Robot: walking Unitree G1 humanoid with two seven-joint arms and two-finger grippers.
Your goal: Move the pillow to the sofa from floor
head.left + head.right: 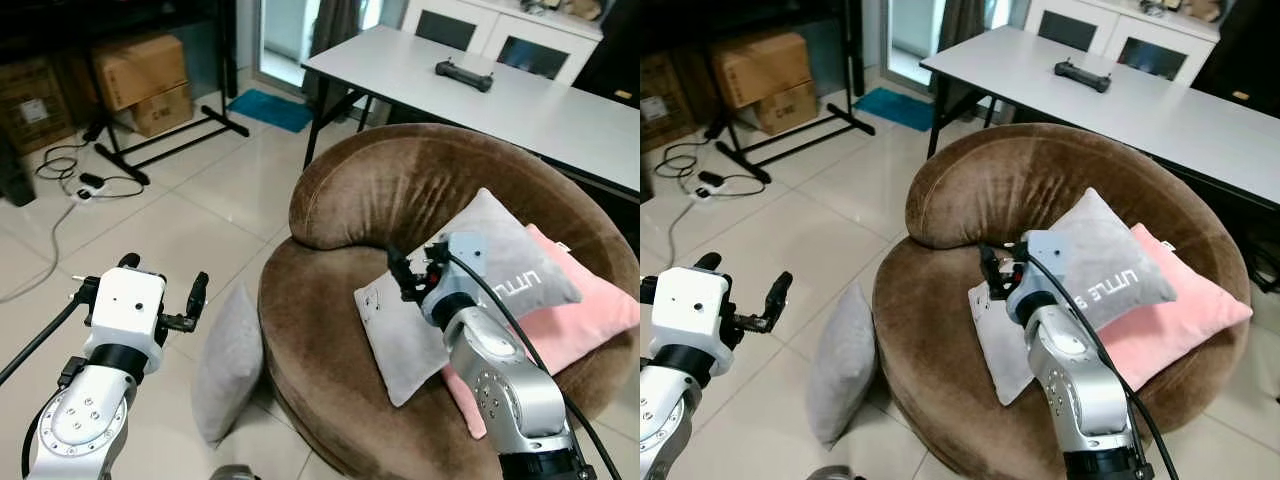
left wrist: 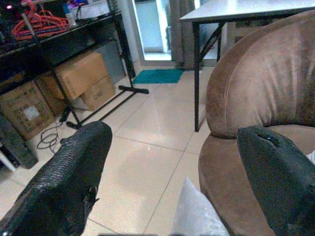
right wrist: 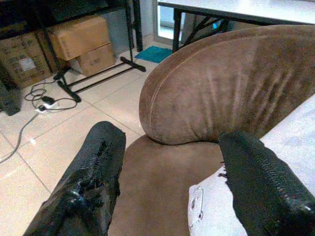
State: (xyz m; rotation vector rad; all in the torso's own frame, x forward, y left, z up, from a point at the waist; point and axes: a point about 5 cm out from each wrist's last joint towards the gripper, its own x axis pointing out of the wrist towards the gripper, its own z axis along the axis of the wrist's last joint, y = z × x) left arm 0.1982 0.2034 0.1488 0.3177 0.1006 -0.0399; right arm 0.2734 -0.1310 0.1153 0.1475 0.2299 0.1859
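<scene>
A plain grey pillow (image 1: 228, 365) stands on edge on the tiled floor, leaning against the front of the round brown sofa (image 1: 330, 330). Its corner (image 2: 197, 214) shows low in the left wrist view. My left gripper (image 1: 163, 277) hovers open just left of and above this pillow, holding nothing. On the sofa seat lie a grey pillow with lettering (image 1: 480, 280) and a pink pillow (image 1: 590, 310). Open and empty, my right gripper (image 1: 415, 268) hangs over the left edge of the lettered pillow (image 3: 221, 206), facing the sofa's backrest (image 3: 221, 93).
A white table (image 1: 480, 90) with a black controller (image 1: 463, 74) stands behind the sofa. Cardboard boxes (image 1: 140, 70), a black rack base (image 1: 170, 140), and a power strip with cables (image 1: 85, 185) sit at the far left. A teal mat (image 1: 268, 108) lies by the doorway.
</scene>
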